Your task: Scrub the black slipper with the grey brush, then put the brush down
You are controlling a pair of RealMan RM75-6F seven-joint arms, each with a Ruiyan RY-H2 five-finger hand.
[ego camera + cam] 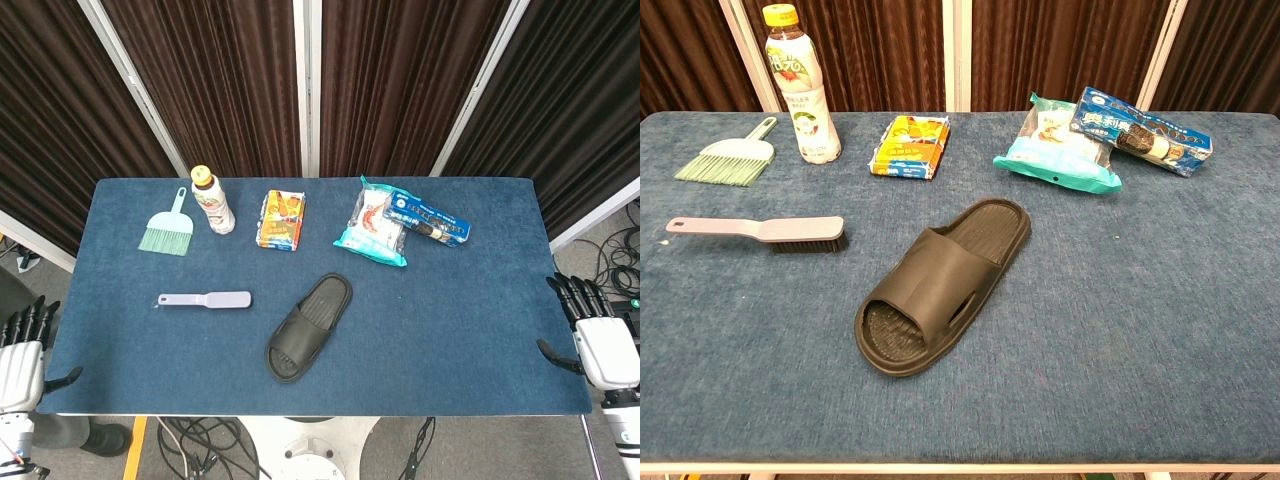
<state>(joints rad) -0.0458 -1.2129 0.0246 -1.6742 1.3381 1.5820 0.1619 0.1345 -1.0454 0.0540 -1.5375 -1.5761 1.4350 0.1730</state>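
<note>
The black slipper (309, 326) (940, 284) lies sole-down near the middle of the blue table, toe toward the front left. The grey brush (205, 299) (765, 232) lies flat to its left, bristles down, handle pointing left. My left hand (22, 340) hangs off the table's left front corner, fingers apart, holding nothing. My right hand (595, 335) hangs off the right front corner, fingers spread, also holding nothing. Neither hand shows in the chest view.
At the back stand a green hand broom (168, 230) (730, 160), a drink bottle (212, 200) (800, 85), a yellow snack pack (282, 220) (910, 145), a teal-white bag (374, 228) (1055, 150) and a blue packet (428, 219) (1140, 130).
</note>
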